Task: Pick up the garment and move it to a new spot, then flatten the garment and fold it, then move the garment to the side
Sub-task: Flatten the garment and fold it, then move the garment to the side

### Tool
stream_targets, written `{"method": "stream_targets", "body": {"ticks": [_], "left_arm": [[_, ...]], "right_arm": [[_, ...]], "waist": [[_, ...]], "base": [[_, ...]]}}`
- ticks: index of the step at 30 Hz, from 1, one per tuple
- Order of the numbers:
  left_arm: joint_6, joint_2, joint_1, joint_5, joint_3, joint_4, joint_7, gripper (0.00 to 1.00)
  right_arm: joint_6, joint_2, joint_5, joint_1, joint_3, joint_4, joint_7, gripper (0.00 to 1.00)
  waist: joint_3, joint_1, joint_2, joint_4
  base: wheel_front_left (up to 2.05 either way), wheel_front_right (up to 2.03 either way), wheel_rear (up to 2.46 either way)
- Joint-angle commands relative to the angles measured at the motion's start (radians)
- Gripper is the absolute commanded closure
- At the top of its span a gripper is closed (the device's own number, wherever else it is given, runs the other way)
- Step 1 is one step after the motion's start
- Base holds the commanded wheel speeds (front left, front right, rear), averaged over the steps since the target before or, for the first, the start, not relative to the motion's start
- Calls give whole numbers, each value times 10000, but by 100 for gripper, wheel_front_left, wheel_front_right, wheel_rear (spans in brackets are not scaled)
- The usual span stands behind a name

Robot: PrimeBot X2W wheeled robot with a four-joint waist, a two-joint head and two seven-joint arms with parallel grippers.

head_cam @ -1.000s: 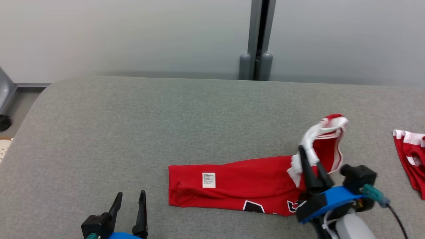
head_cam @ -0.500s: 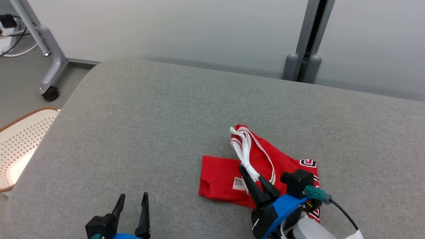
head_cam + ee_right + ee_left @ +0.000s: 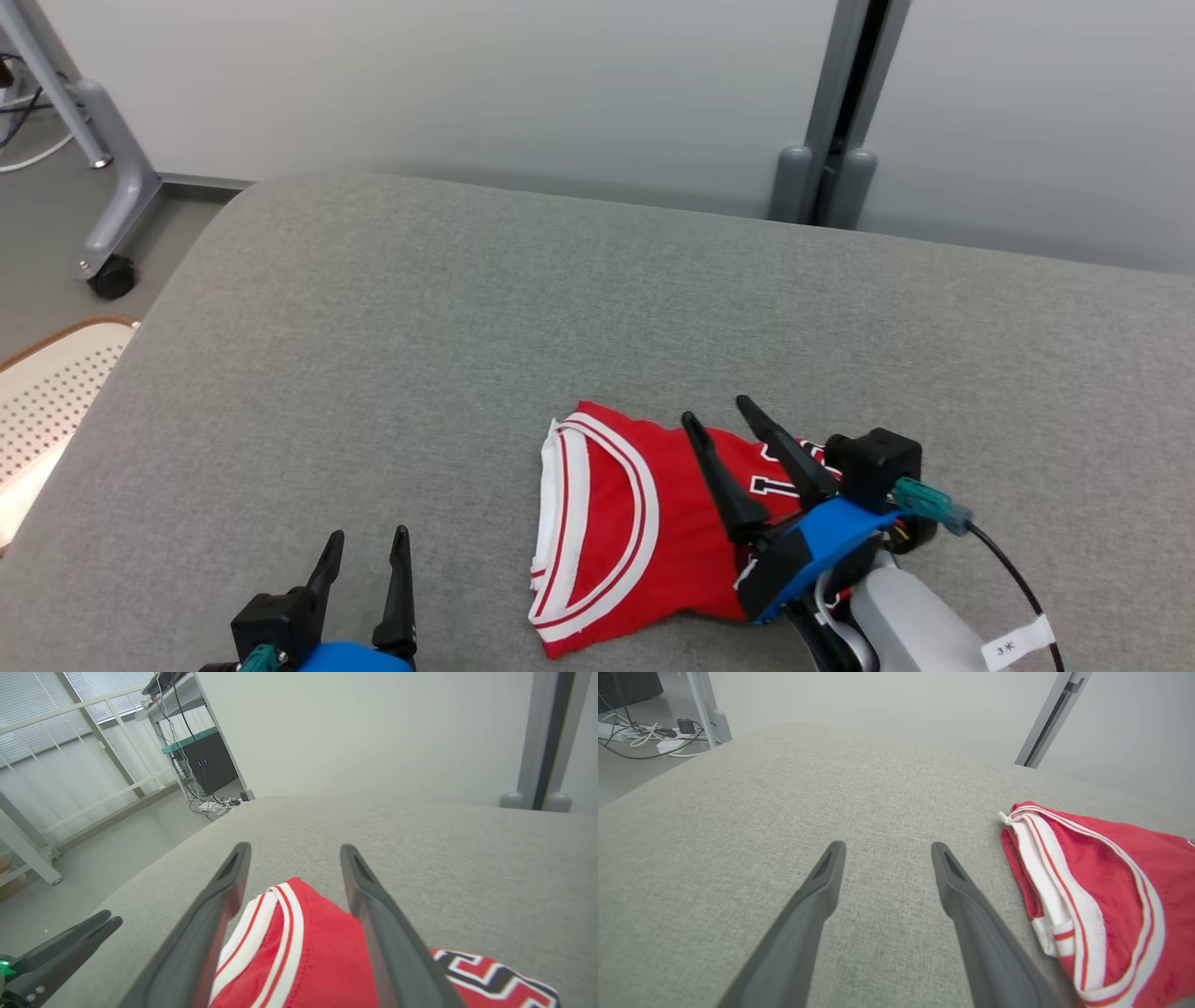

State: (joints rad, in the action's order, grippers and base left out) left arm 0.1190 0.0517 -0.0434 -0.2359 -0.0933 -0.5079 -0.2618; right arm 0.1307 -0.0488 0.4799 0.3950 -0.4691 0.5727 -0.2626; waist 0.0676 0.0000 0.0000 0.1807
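We're parking the left gripper (image 3: 369, 535) near the front edge of the grey padded surface (image 3: 467, 299), fingers spread wide and holding nothing, probably so it's out of the way. The folded red garment (image 3: 607, 523) is lying just right of it along that front edge. We're hovering the right gripper (image 3: 716, 411) over its right half, jaws wide apart, gripping nothing, so the slide to the side looks next.
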Motion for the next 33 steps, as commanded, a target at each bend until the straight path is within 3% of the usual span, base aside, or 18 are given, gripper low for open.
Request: {"method": "stream_targets", "body": {"ticks": [1,7,12,22,33], "left_arm": [[-58,-9,-63,41,34,28,-40,0],[-93,-6,-34,273,177,279,-40,0],[-131,-3,154,377,359,488,-40,0],[-299,-4,749,612,373,1036,-40,0],[-411,-4,934,527,339,1176,-40,0]], "right_arm": [[0,-44,-115,-182,84,23,-23,0],[0,-40,-1732,-1047,2310,-122,-25,0],[0,-30,-2702,-1738,3323,-298,-25,0],[0,-30,-3266,-2935,4173,-624,-25,0],[0,-31,-3191,-2998,4220,-502,-25,0]], "waist": [[-123,0,0,-160],[-253,0,0,-924],[-329,0,0,-1528],[-523,0,0,-2191],[-565,0,0,-2120]], "base": [[0,0,0],[0,0,0],[0,0,0],[0,0,0],[0,0,0]]}}
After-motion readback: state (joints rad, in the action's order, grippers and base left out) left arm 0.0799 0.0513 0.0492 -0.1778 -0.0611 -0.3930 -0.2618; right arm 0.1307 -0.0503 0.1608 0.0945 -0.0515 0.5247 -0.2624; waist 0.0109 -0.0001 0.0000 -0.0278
